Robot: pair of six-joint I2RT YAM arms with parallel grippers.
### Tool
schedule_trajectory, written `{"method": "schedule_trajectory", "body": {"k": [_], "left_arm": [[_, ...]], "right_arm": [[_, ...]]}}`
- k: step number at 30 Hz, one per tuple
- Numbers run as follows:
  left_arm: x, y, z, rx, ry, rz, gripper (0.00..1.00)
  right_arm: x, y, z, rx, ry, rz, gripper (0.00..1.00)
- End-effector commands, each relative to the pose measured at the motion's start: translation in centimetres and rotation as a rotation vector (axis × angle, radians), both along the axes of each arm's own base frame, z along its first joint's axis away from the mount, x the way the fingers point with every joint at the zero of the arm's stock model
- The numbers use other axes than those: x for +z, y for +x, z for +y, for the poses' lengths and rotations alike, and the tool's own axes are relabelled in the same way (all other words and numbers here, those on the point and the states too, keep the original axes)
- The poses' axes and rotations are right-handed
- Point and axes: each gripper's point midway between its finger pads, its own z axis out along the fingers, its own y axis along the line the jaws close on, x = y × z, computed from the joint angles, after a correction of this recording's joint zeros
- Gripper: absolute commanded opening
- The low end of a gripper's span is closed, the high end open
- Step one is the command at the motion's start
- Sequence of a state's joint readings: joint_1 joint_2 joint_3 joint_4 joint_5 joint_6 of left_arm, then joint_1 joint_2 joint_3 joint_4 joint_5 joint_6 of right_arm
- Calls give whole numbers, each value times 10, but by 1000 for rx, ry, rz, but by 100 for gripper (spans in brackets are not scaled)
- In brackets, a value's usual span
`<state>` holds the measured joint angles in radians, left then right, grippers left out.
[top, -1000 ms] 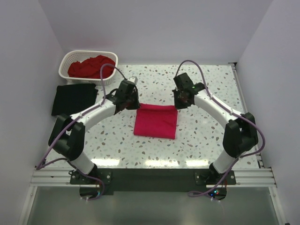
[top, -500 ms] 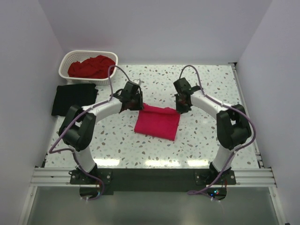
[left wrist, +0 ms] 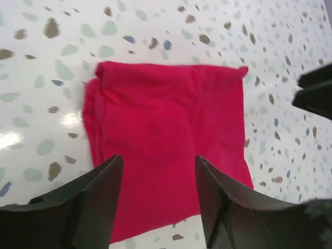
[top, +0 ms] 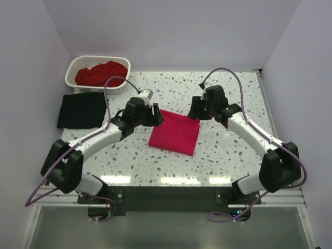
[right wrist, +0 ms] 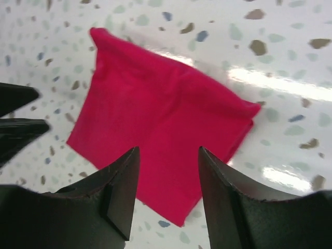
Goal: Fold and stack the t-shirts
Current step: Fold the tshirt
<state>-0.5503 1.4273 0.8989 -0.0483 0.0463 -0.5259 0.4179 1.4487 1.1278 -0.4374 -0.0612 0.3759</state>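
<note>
I hold left hand [left wrist: 158,161] and right hand [right wrist: 169,151] released over the pink shirt [top: 174,134], folded beneath them; black shirt [top: 82,110] lies left of them, red shirt [top: 101,73] waits in the basket [top: 72,78], nothing stacked.

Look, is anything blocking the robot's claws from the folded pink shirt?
No, nothing visible. The left gripper and right gripper both hang open over the far edge of the pink shirt, with nothing between. The black shirt and basket sit off left.
</note>
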Motion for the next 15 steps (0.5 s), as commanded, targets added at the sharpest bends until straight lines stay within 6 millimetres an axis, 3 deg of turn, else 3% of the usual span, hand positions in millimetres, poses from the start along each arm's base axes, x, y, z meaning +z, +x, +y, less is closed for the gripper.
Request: {"method": "schedule_trajectory", "body": {"k": [1, 2, 3, 4, 7, 8, 9, 10, 11, 12, 14, 15], "left_arm": [[-9, -18, -44, -213, -89, -44, 60], [-16, -17, -50, -228, -111, -27, 57], [-7, -8, -57, -229, -148, -65, 53], [-16, -2, -60, -220, -165, -36, 47], [-1, 26, -75, -225, -217, -66, 42], [-15, 35, -78, -219, -208, -41, 41], [-4, 49, -84, -221, -220, -71, 41], [-7, 59, -83, -208, -220, -69, 40], [-24, 66, -84, -200, -211, -38, 39], [-21, 76, -87, -195, -225, -53, 38], [-42, 88, -80, -162, -226, -14, 36], [-47, 96, -73, -139, -231, -10, 35]], "right_arm": [[-6, -9, 45, 207, 199, -11, 51], [-9, -9, 48, 223, 219, -15, 51], [-8, -3, 52, 233, 242, -48, 51], [-20, -5, 56, 250, 276, -11, 51], [-26, 9, 57, 249, 377, -8, 51], [-37, 15, 54, 246, 405, 17, 51], [-35, 23, 55, 250, 427, -12, 51], [-40, 27, 53, 236, 445, 1, 52], [-48, 38, 48, 223, 465, -3, 52], [-55, 44, 45, 210, 477, 2, 52], [-58, 62, 31, 163, 522, -18, 52], [-74, 65, 28, 147, 541, 16, 52]]}}
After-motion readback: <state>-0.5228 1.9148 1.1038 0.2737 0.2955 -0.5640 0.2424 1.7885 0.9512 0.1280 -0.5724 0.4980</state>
